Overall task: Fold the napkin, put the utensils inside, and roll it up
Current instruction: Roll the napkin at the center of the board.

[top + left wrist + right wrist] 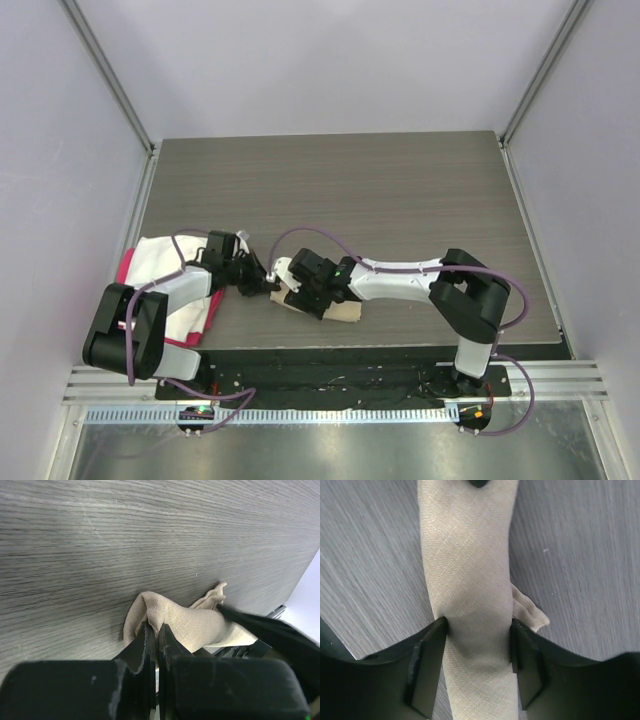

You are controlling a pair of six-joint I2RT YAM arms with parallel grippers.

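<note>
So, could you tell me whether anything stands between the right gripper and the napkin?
Nothing visible does. The right gripper straddles the rolled napkin, fingers against both its sides, while the left gripper pinches one end.

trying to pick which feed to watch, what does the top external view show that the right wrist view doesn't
Only top external: both arms whole, the left gripper meeting the right gripper at the napkin, plus a white cloth and a pink-red cloth bunched under the left arm.
Only right wrist: the napkin as a long rolled band, a finger against each side, and a loose corner sticking out on the right.
Both: the beige napkin, the right gripper and the wood-grain table.
</note>
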